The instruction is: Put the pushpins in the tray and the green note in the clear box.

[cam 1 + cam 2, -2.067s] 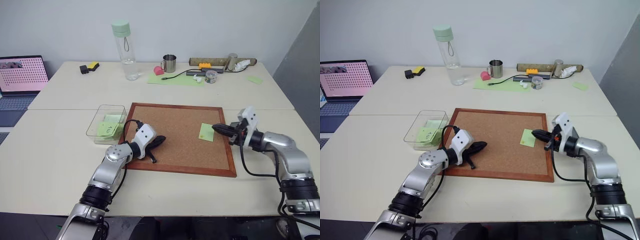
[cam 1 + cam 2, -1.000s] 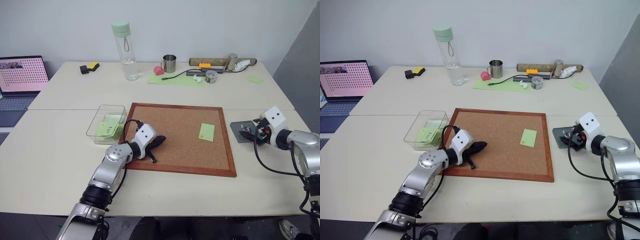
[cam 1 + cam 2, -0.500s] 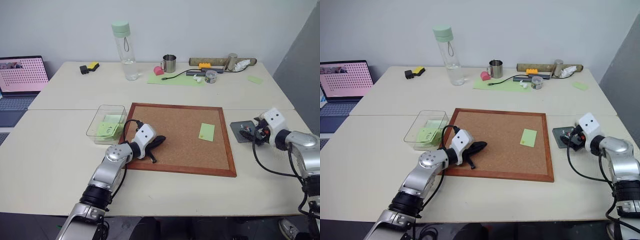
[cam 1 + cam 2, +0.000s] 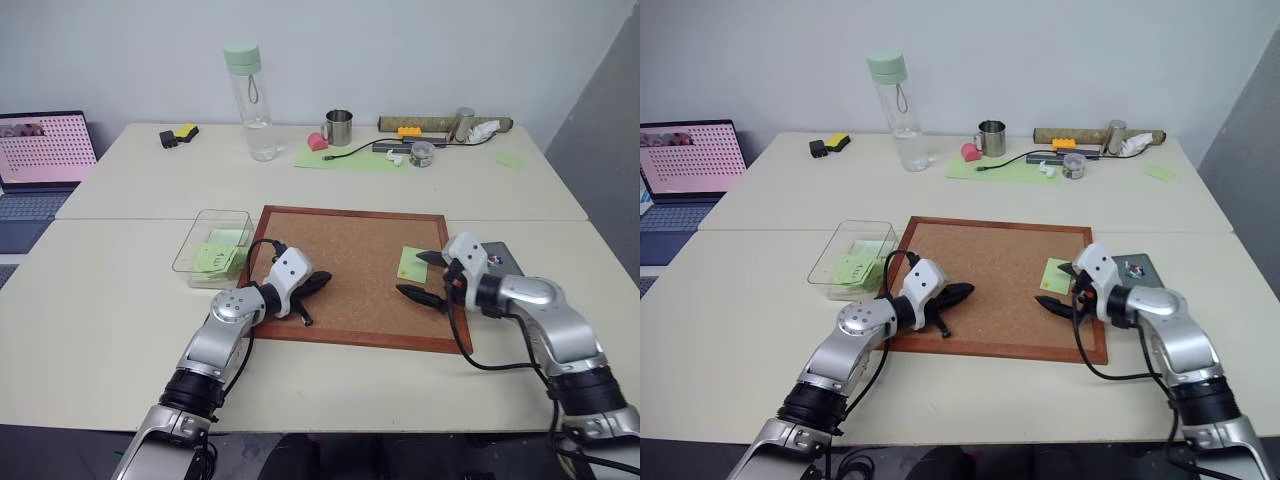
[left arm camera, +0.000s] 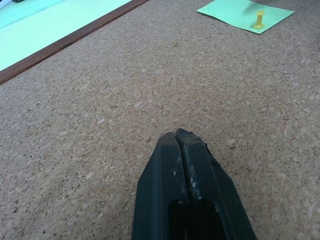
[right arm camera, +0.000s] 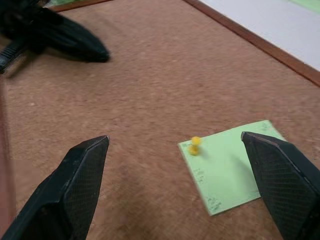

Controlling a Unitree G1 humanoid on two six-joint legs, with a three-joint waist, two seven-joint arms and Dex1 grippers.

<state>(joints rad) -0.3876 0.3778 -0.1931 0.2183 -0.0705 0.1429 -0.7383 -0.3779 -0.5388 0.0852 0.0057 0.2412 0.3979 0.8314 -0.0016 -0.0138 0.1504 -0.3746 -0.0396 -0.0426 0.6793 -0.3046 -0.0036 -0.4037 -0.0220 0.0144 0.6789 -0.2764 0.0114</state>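
Green note [image 6: 231, 163] flat on the corkboard [image 4: 350, 262], toward its right side, pinned by one yellow pushpin [image 6: 194, 145] at the corner nearest the board's middle; faint marks along one edge, too small to read. Right gripper [image 4: 424, 276] spread wide, one finger over the note, the other past its near edge. Grey tray [image 4: 1137, 269] just beside the board's right frame, a few coloured pinheads in it. Clear box [image 4: 211, 243] off the board's left edge, already holding green notes. Left gripper [image 5: 181, 150] pressed shut on nothing, tips low over bare cork at the board's near left.

Step in hand, by the look of it: fetching the last pin (the yellow one) before freeing the note. Next move calls for centring the open fingers on that small head, closing, and pulling straight up without dragging the paper.

Against a second ago: right gripper now over the note, no longer at the tray; left gripper unchanged; note in the same spot
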